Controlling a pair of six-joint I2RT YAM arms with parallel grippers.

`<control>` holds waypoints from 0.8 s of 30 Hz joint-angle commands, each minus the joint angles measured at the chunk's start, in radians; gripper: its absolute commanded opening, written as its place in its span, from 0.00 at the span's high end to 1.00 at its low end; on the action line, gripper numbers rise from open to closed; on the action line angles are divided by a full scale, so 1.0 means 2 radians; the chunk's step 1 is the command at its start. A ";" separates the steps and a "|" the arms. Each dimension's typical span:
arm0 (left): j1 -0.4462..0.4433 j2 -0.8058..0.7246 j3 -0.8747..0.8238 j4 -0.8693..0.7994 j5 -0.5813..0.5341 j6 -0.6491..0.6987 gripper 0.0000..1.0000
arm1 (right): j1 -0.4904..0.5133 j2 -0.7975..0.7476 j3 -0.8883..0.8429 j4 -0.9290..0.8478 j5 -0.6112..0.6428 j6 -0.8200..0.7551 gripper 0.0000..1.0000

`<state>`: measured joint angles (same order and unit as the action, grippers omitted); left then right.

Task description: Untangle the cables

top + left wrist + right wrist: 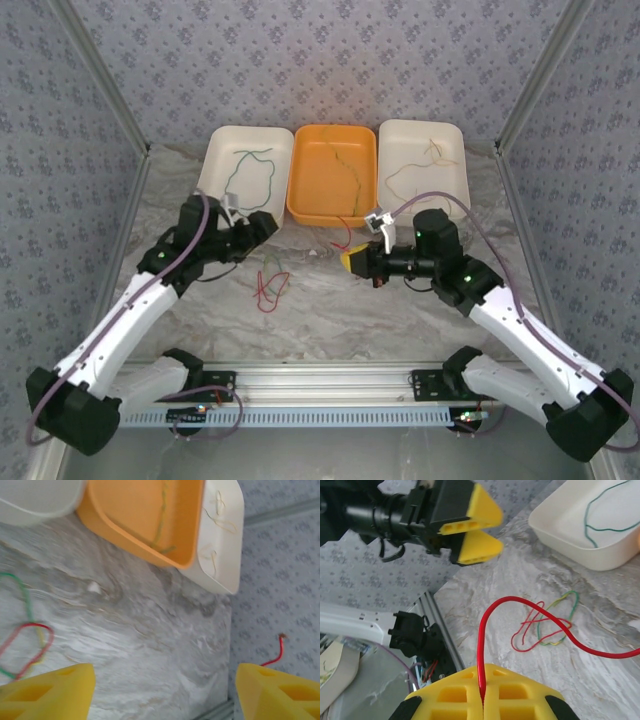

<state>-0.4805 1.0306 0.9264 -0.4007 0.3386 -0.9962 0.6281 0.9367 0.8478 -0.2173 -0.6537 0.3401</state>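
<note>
While the right hand was pressed together on a thin red cable, pinching it right at the fingertips, the left hand stood spread wide, with nothing between its yellow fingers. We saw the red cable rise from the pinch in a standing loop and then run away low over the grey marbled worktop. In the top view it led toward the near rim of the orange plastic tray.

The other cables lay in several places. A small loose knot of red, green and yellow cables lay on the worktop between the two hands. A green cable lay in the left white tray, and pale cream cables lay in the right white tray.

We judged these cables to be very light, soft and a little springy, because the loop held its curve by itself. Their smooth coat could slip out of a pinch, and a quick pull would probably drag the whole knot or make it tighter. We thought the best place to take hold was a free end or an outer loop that stood out from the knot, not a crossing, and that the pull should be slow.
</note>
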 commanded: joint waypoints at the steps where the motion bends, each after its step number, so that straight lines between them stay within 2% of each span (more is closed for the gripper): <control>1: -0.048 0.029 0.020 0.072 0.028 -0.049 0.19 | 0.018 0.008 0.002 0.042 -0.021 -0.017 1.00; 3: -0.067 0.045 0.018 0.093 0.027 -0.068 0.17 | 0.023 0.014 0.001 0.048 -0.018 -0.020 1.00; 8: -0.075 0.066 0.003 0.154 0.028 -0.111 0.19 | 0.035 0.035 0.008 0.057 -0.040 -0.027 1.00; 14: -0.091 0.087 0.036 0.130 0.018 -0.067 0.20 | 0.042 0.056 0.013 0.059 -0.047 -0.029 1.00; 21: -0.098 0.119 0.045 0.131 0.016 -0.049 0.44 | 0.053 0.073 0.022 0.068 -0.049 -0.027 1.00; 24: -0.099 0.131 0.053 0.128 0.009 -0.046 0.50 | 0.057 0.076 0.022 0.071 -0.048 -0.025 1.00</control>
<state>-0.6689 1.2785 0.9867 -0.1577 0.3702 -1.1095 0.7322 1.0813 0.8597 -0.0959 -0.7261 0.3012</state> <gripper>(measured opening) 0.517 0.063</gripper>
